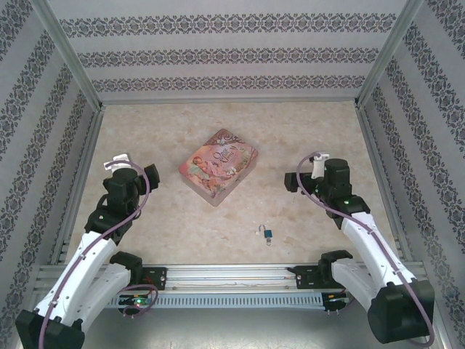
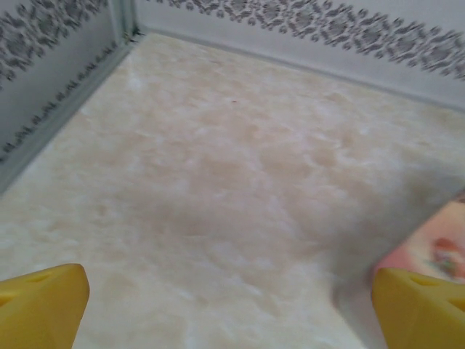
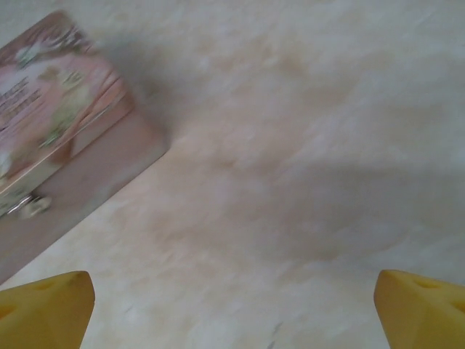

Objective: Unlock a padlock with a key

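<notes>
**Q:** Blue padlock, top view?
**A:** It lay on the table near the front rail, well apart from both arms. I couldn't make out the key or whether the shackle was free.
**Q:** Left wrist?
**A:** My left gripper gaped, empty.
**Q:** Right wrist?
**A:** My right gripper did likewise, near the pink tin. I judged the unlocking unconfirmed.

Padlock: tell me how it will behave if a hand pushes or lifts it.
The padlock looks tiny and lies low on the smooth table, so a push would probably slide it, not tip it. Its silvery metal suggests it is stiff and dense.
</notes>
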Robot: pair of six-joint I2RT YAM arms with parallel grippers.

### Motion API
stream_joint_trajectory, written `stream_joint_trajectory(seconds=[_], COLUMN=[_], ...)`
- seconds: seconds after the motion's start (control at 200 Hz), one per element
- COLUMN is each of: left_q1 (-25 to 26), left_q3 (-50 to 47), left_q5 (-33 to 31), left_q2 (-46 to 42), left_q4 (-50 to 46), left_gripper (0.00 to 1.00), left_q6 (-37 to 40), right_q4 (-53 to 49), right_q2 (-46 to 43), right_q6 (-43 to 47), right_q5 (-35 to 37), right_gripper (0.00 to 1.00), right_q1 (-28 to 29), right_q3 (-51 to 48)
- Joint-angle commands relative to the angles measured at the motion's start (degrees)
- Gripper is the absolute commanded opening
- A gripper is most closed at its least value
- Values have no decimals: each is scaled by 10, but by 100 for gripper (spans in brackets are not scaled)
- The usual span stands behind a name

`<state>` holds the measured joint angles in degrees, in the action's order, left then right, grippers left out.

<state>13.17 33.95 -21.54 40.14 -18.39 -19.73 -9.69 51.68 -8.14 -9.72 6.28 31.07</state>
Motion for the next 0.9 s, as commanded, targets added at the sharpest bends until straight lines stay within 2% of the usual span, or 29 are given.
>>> stream_joint_trajectory(seconds=[0.0,0.125,0.33,0.495,0.64,0.75,0.894], left_q1=[-23,-53,-101,-137,-151,-153,-154], left_q3=[-26,-53,-97,-126,-154,-177,-191], left_q5=[-33,-6,41,87,142,155,177], left_q2=[0,5,10,37,65,102,167], left_q4=[53,84,141,199,310,406,501], left_gripper=[99,99,99,99,99,99,99], left_q6=[105,133,145,154,160,168,187], right_q4=[179,320,527,652,707,759,635], right_q2=[17,72,172,258,316,373,362], right_q6=[56,35,36,73,76,72,59], right_q5=[51,57,54,55,40,36,59], right_gripper=[98,98,98,99,99,98,98], right_q1=[-29,-57,-62,-63,-64,-65,-69], right_q3=[-59,-104,-148,-157,-162,-153,-91])
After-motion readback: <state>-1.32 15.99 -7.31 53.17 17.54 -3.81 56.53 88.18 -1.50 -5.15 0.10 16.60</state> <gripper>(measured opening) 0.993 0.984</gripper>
